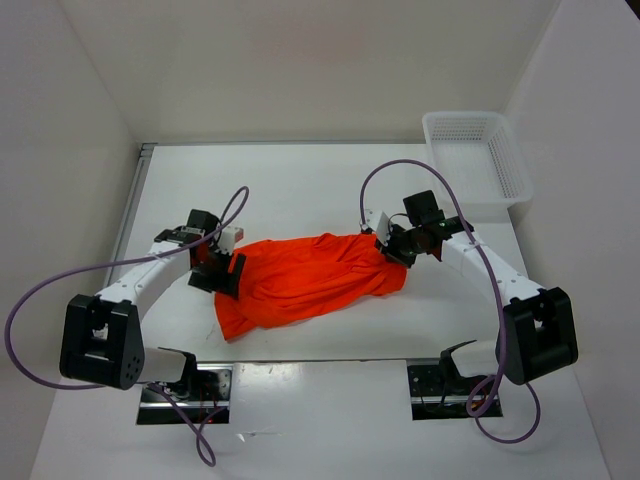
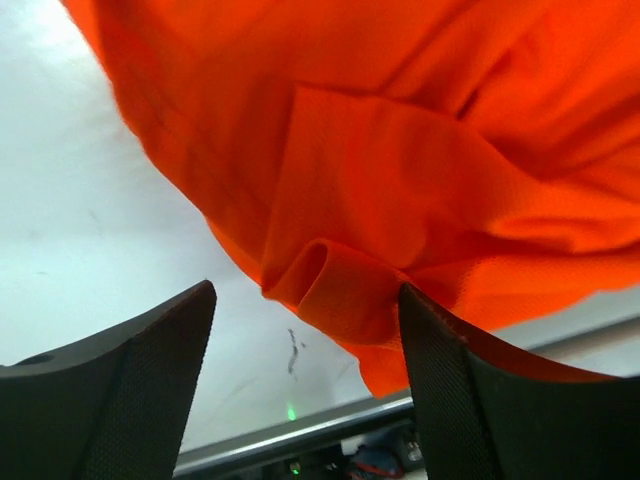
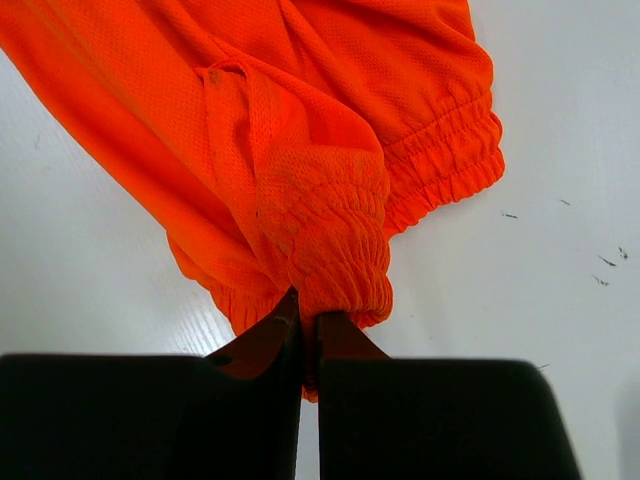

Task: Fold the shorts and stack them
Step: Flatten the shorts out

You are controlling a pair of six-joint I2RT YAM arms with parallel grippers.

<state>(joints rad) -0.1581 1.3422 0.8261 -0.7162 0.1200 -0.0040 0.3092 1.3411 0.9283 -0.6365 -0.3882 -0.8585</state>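
Left arm reaches forward and inward from its base, elbow out to the left, wrist angled down toward the left end of the shorts (image 1: 310,275). Left hand (image 1: 215,268) sits low at that edge, fingers spread wide – released, gripping nothing. In the left wrist view the left hand (image 2: 307,300) has a rolled fold of the shorts (image 2: 420,150) lying between its two dark fingers (image 2: 150,380). The fold sits just beside the right-side finger and well clear of the other one.

Right arm comes in from the right and bends back toward the middle, wrist tilted down at the right end of the cloth. Right hand (image 1: 392,245) is clenched on the shorts. In the right wrist view the right hand (image 3: 308,320) has its fingertips pressed together on a bunched bit of gathered elastic band, and the shorts (image 3: 300,120) fan away from the pinch.

The shorts are bright orange mesh-like fabric, stretched sideways between the two hands on the white surface (image 1: 300,190). They are rumpled, not flat – creases run along the length, with a loose corner drooping toward the near edge. A gathered elastic edge shows at the right end. A white basket (image 1: 470,117) stands at the far right corner, well apart from the shorts.
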